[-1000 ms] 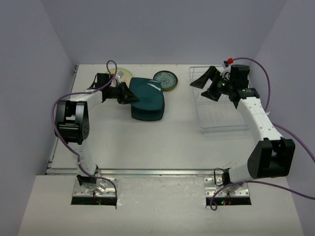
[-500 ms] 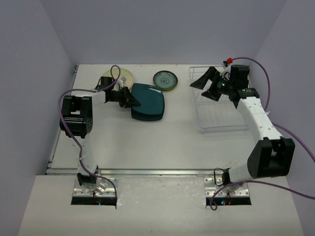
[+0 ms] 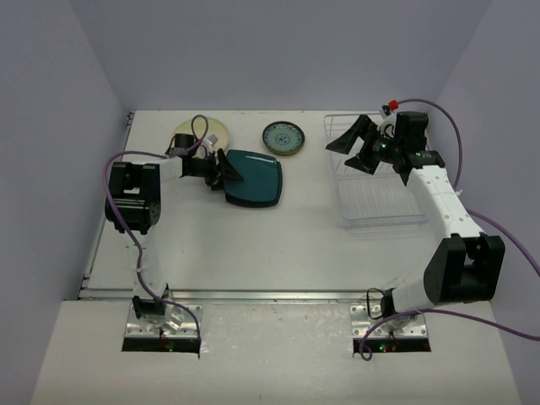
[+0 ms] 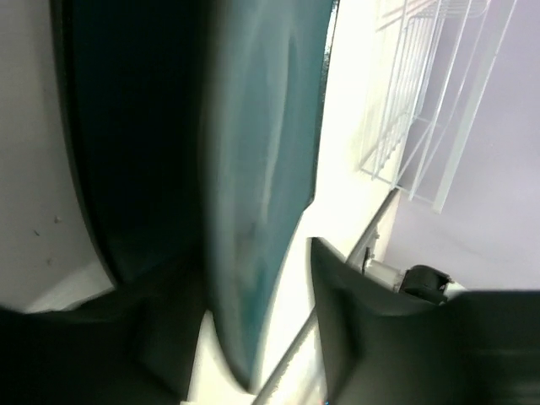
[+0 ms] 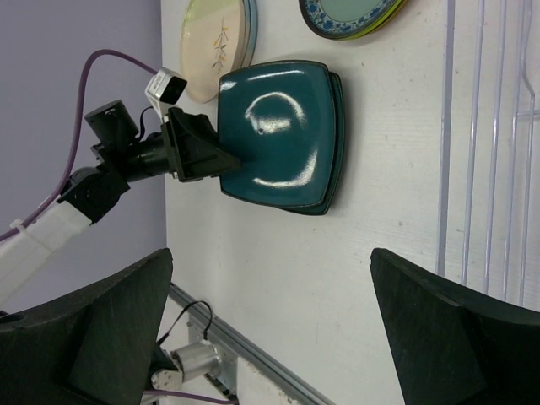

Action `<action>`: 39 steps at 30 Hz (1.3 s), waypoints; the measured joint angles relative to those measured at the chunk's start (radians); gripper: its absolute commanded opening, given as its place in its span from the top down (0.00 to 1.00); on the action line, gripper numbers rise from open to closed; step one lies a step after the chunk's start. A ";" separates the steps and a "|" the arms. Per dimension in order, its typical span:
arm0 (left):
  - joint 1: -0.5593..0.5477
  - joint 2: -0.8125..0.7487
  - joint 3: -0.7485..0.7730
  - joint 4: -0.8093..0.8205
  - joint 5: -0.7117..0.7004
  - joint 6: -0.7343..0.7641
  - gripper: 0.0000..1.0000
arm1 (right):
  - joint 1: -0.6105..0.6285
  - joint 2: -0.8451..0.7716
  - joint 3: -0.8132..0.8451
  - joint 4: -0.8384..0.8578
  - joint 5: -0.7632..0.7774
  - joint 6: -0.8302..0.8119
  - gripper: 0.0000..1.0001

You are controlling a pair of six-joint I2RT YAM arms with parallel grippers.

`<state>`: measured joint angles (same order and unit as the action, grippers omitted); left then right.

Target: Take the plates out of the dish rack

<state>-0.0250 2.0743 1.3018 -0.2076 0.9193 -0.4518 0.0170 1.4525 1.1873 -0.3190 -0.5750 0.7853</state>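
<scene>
Top external: set-down step seemingly ending, L gripper [image 3: 229, 171] jaws spread astride near rim of dark-teal plate [image 3: 257, 179] lying on another, apparently let go; next, back straight off w/o dragging; R gripper [image 3: 353, 152] agape over plateless-looking dish rack [image 3: 380, 202].

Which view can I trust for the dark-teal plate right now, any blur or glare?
Left wrist: the dark-teal plate sits too close, smeared out of focus, and the table beside it is blown out white. Right wrist: sharp, with a curved glare streak on that plate. Top external: evenly lit and crisp.
</scene>
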 measured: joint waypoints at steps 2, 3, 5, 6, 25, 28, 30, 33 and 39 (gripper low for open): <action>0.000 0.000 0.003 -0.016 -0.011 0.011 0.25 | -0.002 0.000 0.000 -0.002 -0.004 0.000 0.01; 0.000 0.000 0.004 -0.025 -0.021 0.021 0.21 | -0.003 0.000 0.000 -0.003 -0.005 0.000 0.01; 0.000 0.000 0.014 -0.058 -0.047 0.044 0.10 | -0.003 0.000 0.000 -0.004 -0.006 -0.001 0.01; -0.001 0.000 0.023 -0.075 -0.055 0.055 0.07 | -0.003 0.000 0.000 -0.004 -0.006 -0.003 0.01; -0.164 -0.065 0.133 -0.306 -0.560 0.321 0.00 | -0.011 -0.005 0.000 -0.039 -0.007 -0.051 0.01; -0.172 -0.065 0.138 -0.316 -0.585 0.336 0.00 | -0.028 -0.016 0.000 -0.053 0.003 -0.075 0.01; -0.173 -0.068 0.138 -0.319 -0.605 0.345 0.00 | -0.037 -0.026 0.000 -0.061 0.015 -0.098 0.01; -0.172 -0.096 0.138 -0.334 -0.661 0.367 0.00 | -0.042 -0.047 0.002 -0.089 0.056 -0.158 0.01; -0.148 -0.332 0.104 -0.330 -0.756 0.434 0.00 | -0.040 -0.089 0.026 -0.182 0.205 -0.374 0.01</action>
<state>-0.1731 1.7425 1.4062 -0.5380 0.1634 -0.0174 -0.0235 1.3639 1.2133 -0.5012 -0.3700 0.4112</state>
